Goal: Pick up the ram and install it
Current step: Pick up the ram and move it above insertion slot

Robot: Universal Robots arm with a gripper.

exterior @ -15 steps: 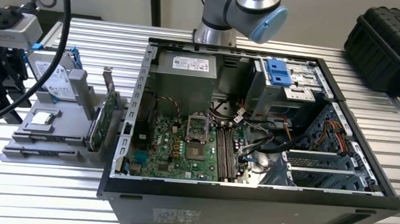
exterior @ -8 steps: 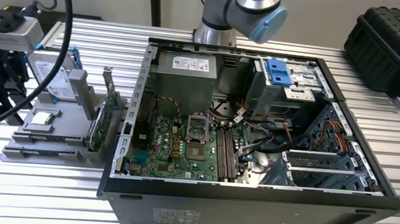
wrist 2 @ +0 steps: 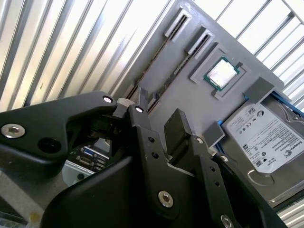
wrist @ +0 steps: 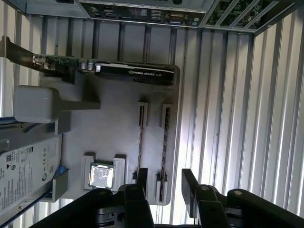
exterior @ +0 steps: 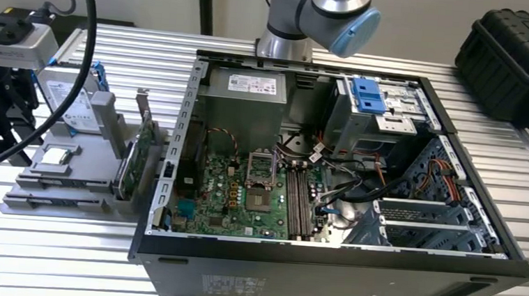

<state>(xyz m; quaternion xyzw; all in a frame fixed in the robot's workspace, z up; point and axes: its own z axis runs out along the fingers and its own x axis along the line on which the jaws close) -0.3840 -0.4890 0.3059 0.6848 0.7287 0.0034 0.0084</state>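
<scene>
I count two ram sticks, both on edge in side-by-side slots of the grey holder tray (wrist: 118, 123): ram stick one (wrist: 140, 137) and ram stick two (wrist: 165, 142). Neither is picked up.

My pincer (wrist: 165, 176) is spread wide with nothing in it. It has two black fingers (wrist: 190, 183). In the first wrist view ram stick two lines up with the gap between them, and ram stick one lines up with one finger. I can't tell if anything is touching. In the second wrist view the pincer (wrist 2: 160, 107) sits at the near end of the same two slots.

The tray also holds:
- one square silver processor chip (wrist: 101, 175), just beside ram stick one
- one hard drive (wrist: 26, 168), at the tray's far side from the ram
- one expansion card (wrist: 133, 73), standing across the ends of the ram slots

The tray rests on the ribbed metal counter (wrist: 228, 118).

In the exterior view one open computer case (exterior: 331, 264) lies beside the tray on the exterior view's right, with its motherboard (exterior: 243, 188) exposed. One arm (exterior: 321, 12) rises behind the case.
</scene>
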